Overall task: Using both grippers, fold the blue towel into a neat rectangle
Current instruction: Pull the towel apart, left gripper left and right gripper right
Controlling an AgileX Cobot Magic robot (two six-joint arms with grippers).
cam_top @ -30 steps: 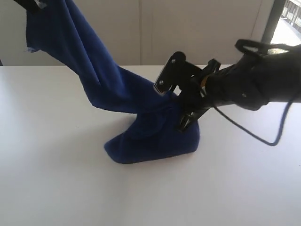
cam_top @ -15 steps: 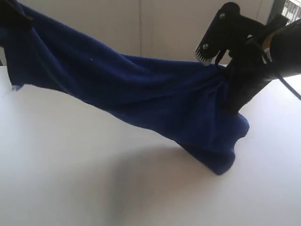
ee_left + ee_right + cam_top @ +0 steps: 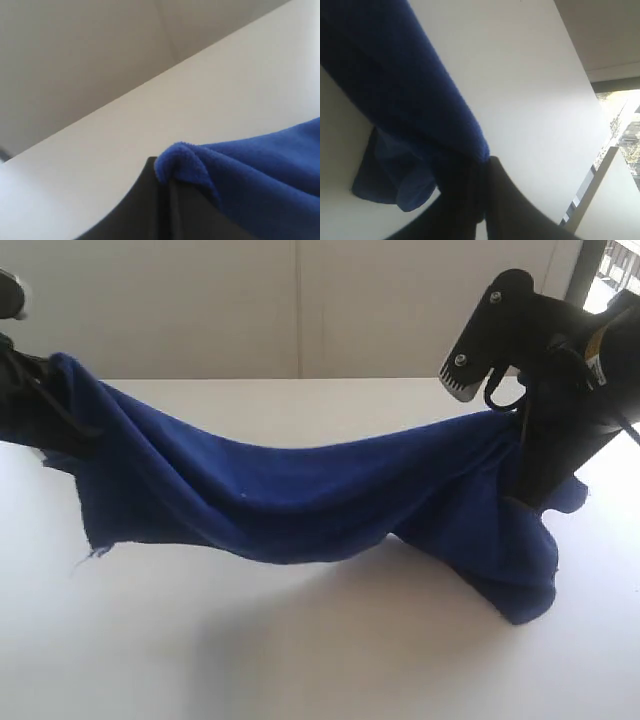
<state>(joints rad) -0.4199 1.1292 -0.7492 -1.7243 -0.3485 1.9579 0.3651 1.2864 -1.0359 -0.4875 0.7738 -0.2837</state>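
Observation:
The blue towel (image 3: 290,505) hangs stretched between both arms above the white table (image 3: 300,650), sagging in the middle, with its lower right fold hanging clear of the table. My left gripper (image 3: 45,400) at the far left is shut on one end; in the left wrist view the jaws (image 3: 162,175) pinch a bunched corner of the towel (image 3: 260,170). My right gripper (image 3: 525,455) is shut on the other end; in the right wrist view the towel (image 3: 395,85) runs out from the closed gripper (image 3: 485,167). A loose thread dangles at the lower left corner.
A pale wall (image 3: 300,300) stands behind the table's far edge. A dark window frame (image 3: 585,270) is at the top right. The right arm's cable hangs beside its wrist.
The right arm has lifted, and both arms have pulled the towel out from a bunched heap on the table into a long span. The left end has dropped lower than half a second ago.

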